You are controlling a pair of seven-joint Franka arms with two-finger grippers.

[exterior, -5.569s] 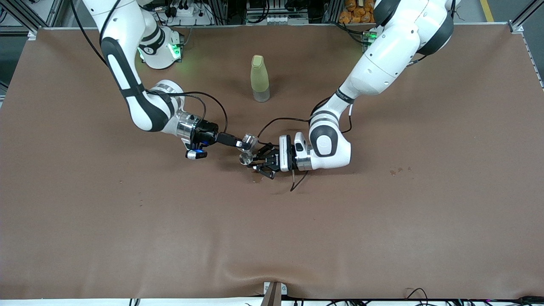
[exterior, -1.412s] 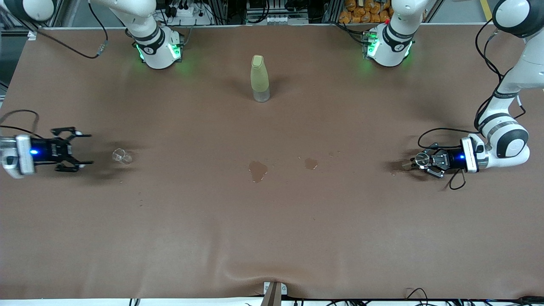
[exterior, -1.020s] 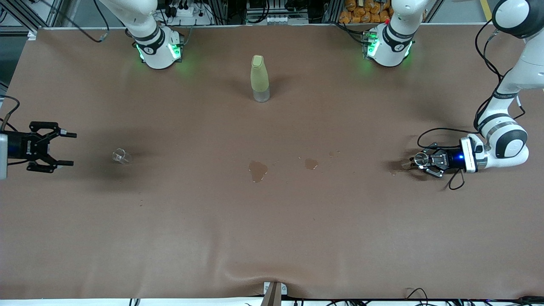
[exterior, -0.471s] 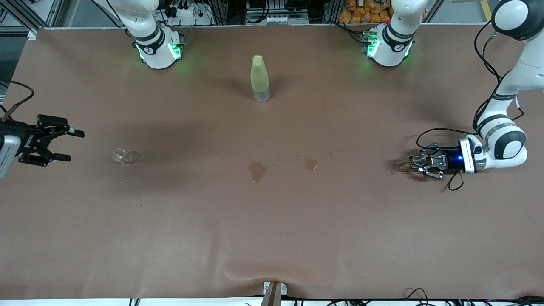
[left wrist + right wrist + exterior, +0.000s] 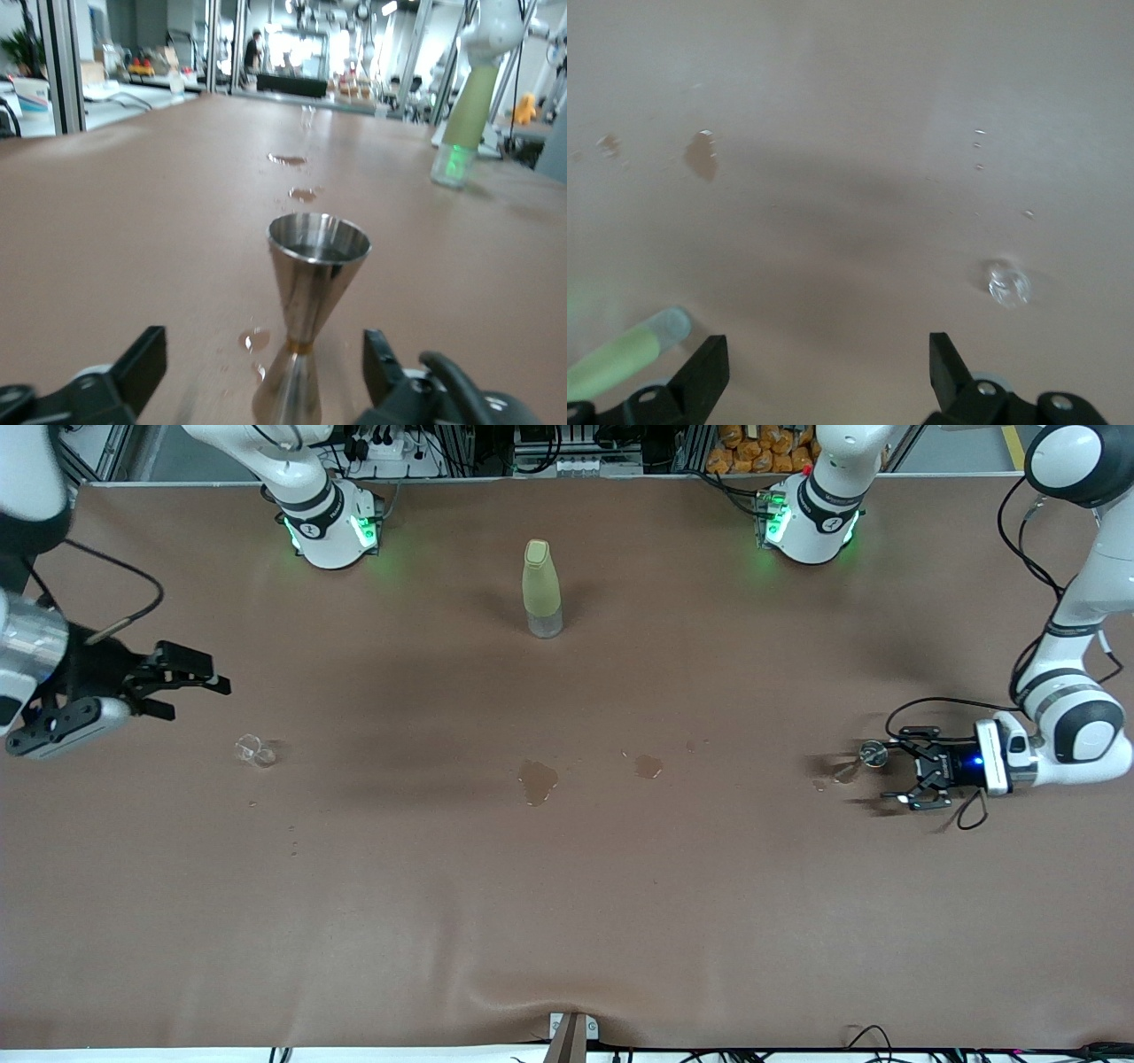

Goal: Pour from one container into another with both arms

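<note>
A steel jigger [image 5: 874,755] stands upright on the brown table near the left arm's end. My left gripper [image 5: 905,769] is low over the table and open. In the left wrist view the jigger [image 5: 317,283] rises between the spread fingers [image 5: 142,372] of my left gripper [image 5: 263,359], touching neither. A small clear glass [image 5: 253,751] stands toward the right arm's end. My right gripper [image 5: 195,689] hangs open and empty in the air beside that glass, which the right wrist view shows as a small clear glass [image 5: 1007,285] off to one side of my right gripper [image 5: 826,361].
A yellow-green bottle [image 5: 541,589] stands mid-table, farther from the front camera than both containers. Two wet patches, one [image 5: 537,779] and a smaller one [image 5: 648,765], stain the cloth between the containers. Droplets [image 5: 828,784] lie by the jigger.
My left gripper has opened off the jigger and drawn back a little; the jigger stays standing. My right gripper has risen and swung away from the table's middle, still open.
</note>
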